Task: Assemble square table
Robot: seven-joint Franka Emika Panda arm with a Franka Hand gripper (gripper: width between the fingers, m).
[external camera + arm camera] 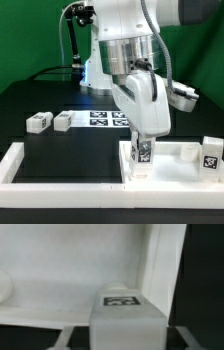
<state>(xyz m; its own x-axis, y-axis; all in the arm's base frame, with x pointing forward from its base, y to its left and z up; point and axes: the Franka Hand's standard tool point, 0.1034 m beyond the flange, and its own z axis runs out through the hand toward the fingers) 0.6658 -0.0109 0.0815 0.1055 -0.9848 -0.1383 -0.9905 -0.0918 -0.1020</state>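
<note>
The square table's white panel [178, 162] lies at the exterior view's lower right. My gripper [142, 148] is shut on a white tagged leg block [143, 153], held upright at the panel's corner on the exterior view's left. In the wrist view the leg block [122, 308] fills the space between the gripper [125, 340] fingers, tag facing the camera, over the panel [60, 263] beside its raised rim [160, 258]. Whether the leg sits in a socket is hidden. Two more leg blocks [38, 121] [63, 120] lie on the black surface at the left. Another [211, 153] stands at the right by the panel.
The marker board [108, 118] lies flat behind the gripper, in front of the arm's base. Long white bars [60, 172] frame the black work surface along the front and the left. A green backdrop stands behind.
</note>
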